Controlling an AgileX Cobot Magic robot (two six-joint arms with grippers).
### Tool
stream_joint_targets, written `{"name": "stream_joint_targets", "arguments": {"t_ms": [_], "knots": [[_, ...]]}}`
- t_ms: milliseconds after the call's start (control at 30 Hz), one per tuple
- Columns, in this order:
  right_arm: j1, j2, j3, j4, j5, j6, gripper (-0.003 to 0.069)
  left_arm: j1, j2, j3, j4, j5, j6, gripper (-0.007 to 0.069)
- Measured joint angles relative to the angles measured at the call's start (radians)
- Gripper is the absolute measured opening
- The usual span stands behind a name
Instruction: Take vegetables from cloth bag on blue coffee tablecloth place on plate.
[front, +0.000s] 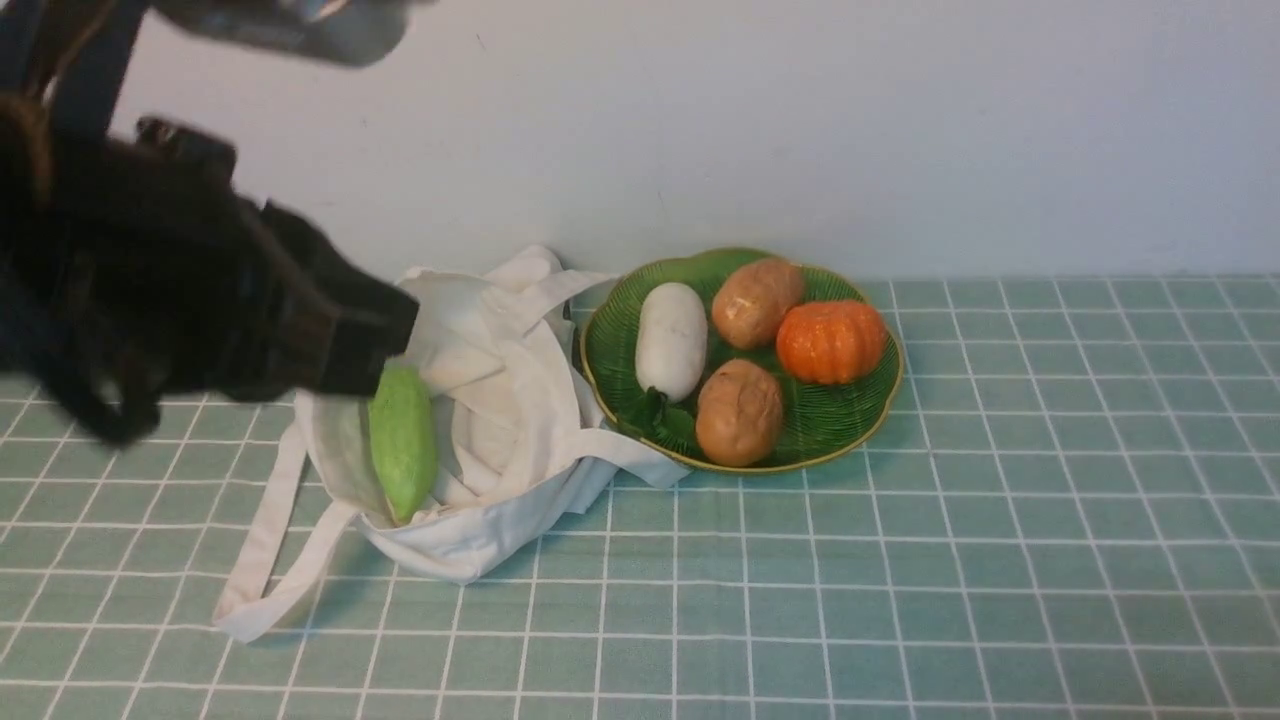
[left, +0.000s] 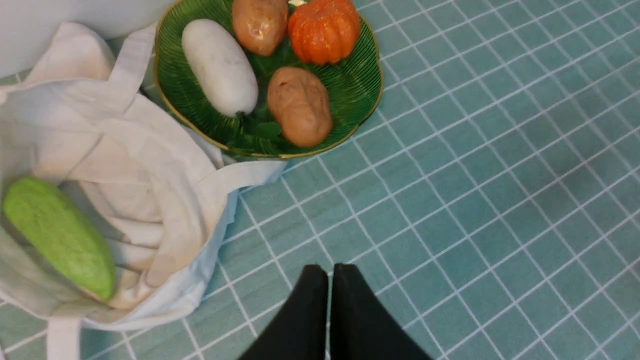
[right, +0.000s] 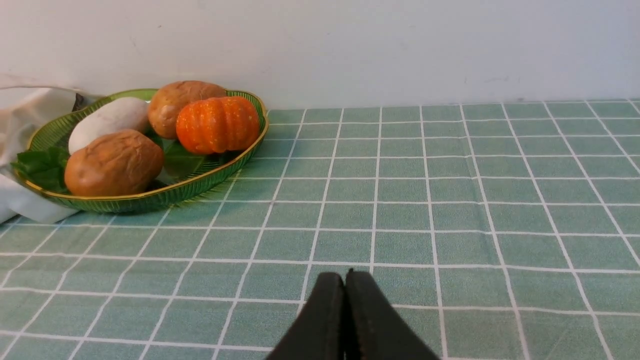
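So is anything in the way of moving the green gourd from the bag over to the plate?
Yes: the bag's folded cloth and raised edge lie between the gourd and the plate. Lifting over them should probably work.

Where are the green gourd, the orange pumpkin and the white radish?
Green gourd (front: 403, 445): front view, middle of its body.
Orange pumpkin (front: 831, 342): front view, its ribbed side.
White radish (front: 671, 340): front view, middle of its body.

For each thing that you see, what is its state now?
Left hand: shut, empty
Right hand: shut, empty
Cloth bag: open, slumped, gourd inside
Green gourd: in the bag
Plate: upright, holding two potatoes, radish, pumpkin
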Motion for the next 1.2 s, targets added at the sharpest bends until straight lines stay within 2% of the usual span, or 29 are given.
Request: {"name": "stream_joint_targets", "arguments": {"t_ms": [167,333,533,867,1000,1133,1200], "knots": [[0.0,0.0,0.0,0.0,0.0,0.0,-0.0015,0.0,-0.249,0.403,-0.129,-0.324,0.046,-0.0005],[0.0,0.0,0.0,0.0,0.0,0.0,-0.0015,0.0,-0.426,0.622,-0.21,-0.48,0.05,-0.0005],[0.0,0.0,0.0,0.0,0.0,0.0,-0.0015,0.0,-0.507,0.712,-0.227,-0.489,0.059,-0.0005],[0.0,0.0,0.0,0.0,0.0,0.0,-0.0015,0.0,-0.51,0.722,-0.223,-0.485,0.078,-0.0005],[0.0,0.0,0.0,0.0,0.0,0.0,-0.0015,0.0,-0.529,0.744,-0.163,-0.508,0.153,-0.0005],[0.0,0.0,0.0,0.0,0.0,0.0,-0.0015,0.003,-0.618,0.815,-0.093,-0.577,0.178,-0.0005],[0.0,0.0,0.0,0.0,0.0,0.0,-0.0015,0.052,-0.728,0.916,-0.045,-0.662,0.167,-0.0005]]}}
